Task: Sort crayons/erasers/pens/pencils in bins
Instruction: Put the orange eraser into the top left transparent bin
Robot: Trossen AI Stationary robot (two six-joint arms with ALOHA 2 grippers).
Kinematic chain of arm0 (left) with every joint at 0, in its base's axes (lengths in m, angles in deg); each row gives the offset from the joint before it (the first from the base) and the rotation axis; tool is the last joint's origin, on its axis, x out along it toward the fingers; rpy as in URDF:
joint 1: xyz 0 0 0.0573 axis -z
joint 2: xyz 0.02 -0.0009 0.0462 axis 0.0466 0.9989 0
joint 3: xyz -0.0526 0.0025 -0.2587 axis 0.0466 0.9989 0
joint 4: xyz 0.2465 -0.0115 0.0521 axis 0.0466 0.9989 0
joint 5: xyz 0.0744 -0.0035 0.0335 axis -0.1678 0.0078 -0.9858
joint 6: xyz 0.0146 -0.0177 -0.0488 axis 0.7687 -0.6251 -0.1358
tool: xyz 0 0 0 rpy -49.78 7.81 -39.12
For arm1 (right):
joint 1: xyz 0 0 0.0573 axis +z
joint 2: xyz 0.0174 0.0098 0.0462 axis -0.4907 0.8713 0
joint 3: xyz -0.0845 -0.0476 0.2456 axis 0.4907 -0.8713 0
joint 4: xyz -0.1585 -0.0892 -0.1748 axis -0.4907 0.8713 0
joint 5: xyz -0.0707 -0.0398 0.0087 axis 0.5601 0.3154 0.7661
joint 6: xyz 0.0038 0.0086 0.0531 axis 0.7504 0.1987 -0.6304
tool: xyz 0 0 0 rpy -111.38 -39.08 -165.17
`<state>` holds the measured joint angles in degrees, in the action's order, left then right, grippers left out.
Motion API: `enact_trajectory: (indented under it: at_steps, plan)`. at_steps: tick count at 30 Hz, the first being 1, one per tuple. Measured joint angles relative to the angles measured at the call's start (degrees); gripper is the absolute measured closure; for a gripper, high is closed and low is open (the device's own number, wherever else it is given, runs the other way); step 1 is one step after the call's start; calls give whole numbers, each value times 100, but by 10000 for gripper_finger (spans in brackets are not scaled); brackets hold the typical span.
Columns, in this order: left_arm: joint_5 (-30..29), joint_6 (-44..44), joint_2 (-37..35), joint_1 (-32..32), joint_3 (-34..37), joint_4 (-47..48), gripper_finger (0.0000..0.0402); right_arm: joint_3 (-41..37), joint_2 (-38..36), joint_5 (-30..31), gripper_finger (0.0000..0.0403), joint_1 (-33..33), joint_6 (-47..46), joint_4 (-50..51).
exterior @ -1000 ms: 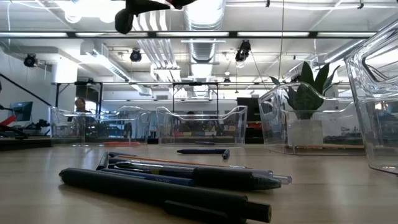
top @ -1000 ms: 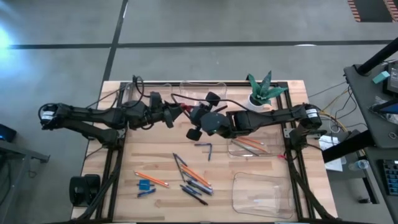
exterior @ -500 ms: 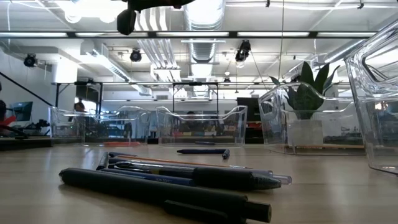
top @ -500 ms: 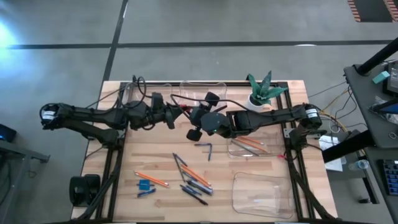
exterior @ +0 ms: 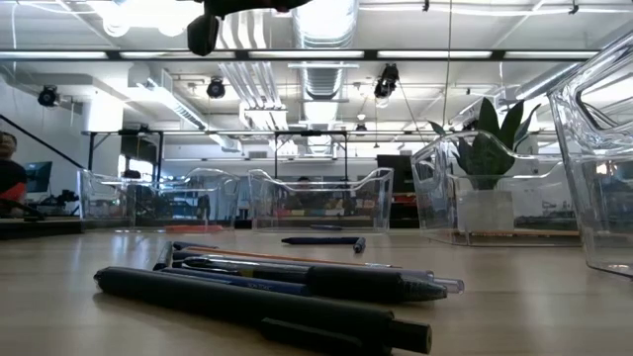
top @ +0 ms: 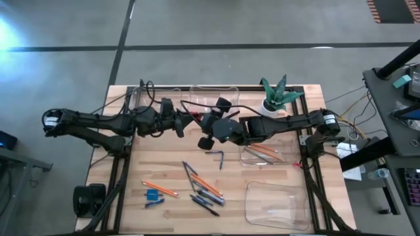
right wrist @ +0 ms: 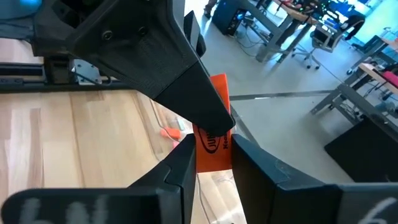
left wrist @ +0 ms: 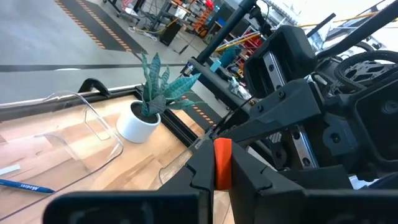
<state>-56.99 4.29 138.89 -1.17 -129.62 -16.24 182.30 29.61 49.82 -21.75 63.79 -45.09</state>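
Orange and flat-sided with dark print, the eraser (right wrist: 213,149) hangs above the table's (top: 164,174) far middle, pinched between both grippers. We see the left gripper (top: 188,122) clamped narrow on it while the right gripper (top: 202,124) loosens. We risk dropping it if the handover grip slips.

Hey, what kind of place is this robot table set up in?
Probably an industrial lab or workshop. The low view shows bare ceiling ducts and strip lights over an open hall, a concrete floor surrounds the table, and workbenches stand beyond.
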Motion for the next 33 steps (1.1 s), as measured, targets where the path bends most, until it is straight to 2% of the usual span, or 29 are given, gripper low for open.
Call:
enact_trajectory:
  at_steps: [13,22,25,30,33]
  plan:
    - [9,-19,0,-2,0,-4,395,0,-23,-25,316,-2,-323,81]
    - [9,-28,0,-2,2,-2,395,0,-31,-8,353,0,-342,166]
    - [9,-28,0,-2,2,-4,395,0,-38,-14,333,-2,-446,168]
    - [8,-28,-15,0,-7,-104,395,-4,-115,-42,265,-2,-570,324]
    - [5,-24,-17,-4,-7,-58,395,-7,-266,-46,227,-2,-790,758]
